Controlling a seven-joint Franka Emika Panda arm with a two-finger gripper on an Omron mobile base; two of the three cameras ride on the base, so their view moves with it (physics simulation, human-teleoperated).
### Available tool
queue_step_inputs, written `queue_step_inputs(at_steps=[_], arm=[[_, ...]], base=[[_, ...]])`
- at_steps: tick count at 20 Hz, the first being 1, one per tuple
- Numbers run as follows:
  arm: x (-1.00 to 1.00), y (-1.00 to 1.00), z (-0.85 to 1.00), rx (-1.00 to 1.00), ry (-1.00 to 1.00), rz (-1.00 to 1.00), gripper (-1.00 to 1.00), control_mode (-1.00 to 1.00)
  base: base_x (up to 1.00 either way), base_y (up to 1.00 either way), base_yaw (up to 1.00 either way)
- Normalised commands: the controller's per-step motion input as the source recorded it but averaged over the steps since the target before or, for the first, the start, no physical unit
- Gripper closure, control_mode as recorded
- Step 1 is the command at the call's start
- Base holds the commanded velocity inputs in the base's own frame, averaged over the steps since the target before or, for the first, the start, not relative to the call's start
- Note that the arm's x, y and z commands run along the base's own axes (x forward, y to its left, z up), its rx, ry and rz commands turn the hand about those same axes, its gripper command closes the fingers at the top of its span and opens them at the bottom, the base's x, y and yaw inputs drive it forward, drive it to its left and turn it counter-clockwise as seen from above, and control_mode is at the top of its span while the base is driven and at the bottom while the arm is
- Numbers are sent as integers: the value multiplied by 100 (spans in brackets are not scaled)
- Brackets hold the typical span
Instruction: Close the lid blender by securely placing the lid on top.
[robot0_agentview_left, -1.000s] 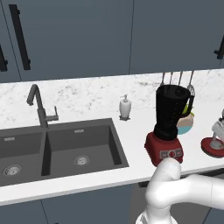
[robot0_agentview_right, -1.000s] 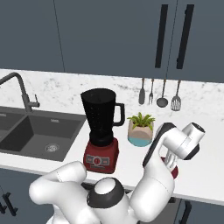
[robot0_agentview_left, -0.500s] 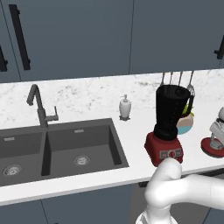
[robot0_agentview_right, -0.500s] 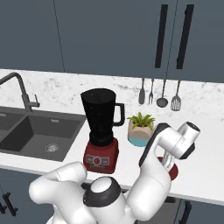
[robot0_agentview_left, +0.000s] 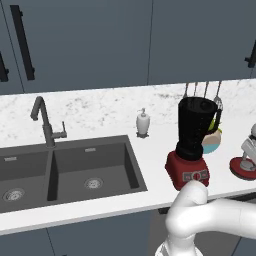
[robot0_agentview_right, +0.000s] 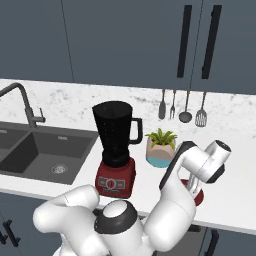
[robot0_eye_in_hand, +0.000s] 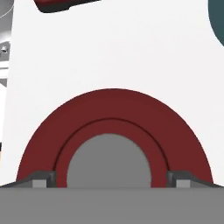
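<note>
Gripper (robot0_eye_in_hand: 111, 180) spread wide, fingertips (robot0_eye_in_hand: 41, 178) straddling the grey knob of the lid (robot0_eye_in_hand: 48, 135), flat on the counter (robot0_eye_in_hand: 109, 57) at 3 o'clock from the blender (robot0_agentview_right: 116, 145).

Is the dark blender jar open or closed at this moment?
Open. The near-black tapered jar shows an uncovered rim; the round red lid lies flat on the white counter.

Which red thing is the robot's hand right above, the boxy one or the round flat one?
The round flat red lid with the grey knob, lying on the white counter. The gripper straddles its knob; the blender's boxy red base stands apart.
</note>
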Motion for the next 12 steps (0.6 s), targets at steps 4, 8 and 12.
queue_step_inputs(at_steps=[4, 8, 12], arm=[[0, -13, 0, 0, -1, 0, -100, -100], [5, -5, -2, 0, 0, 0, -100, -100], [1, 0, -15, -1, 0, 0, -100, -100]], base=[[0, 0, 0], [0, 0, 0], [0, 0, 0]])
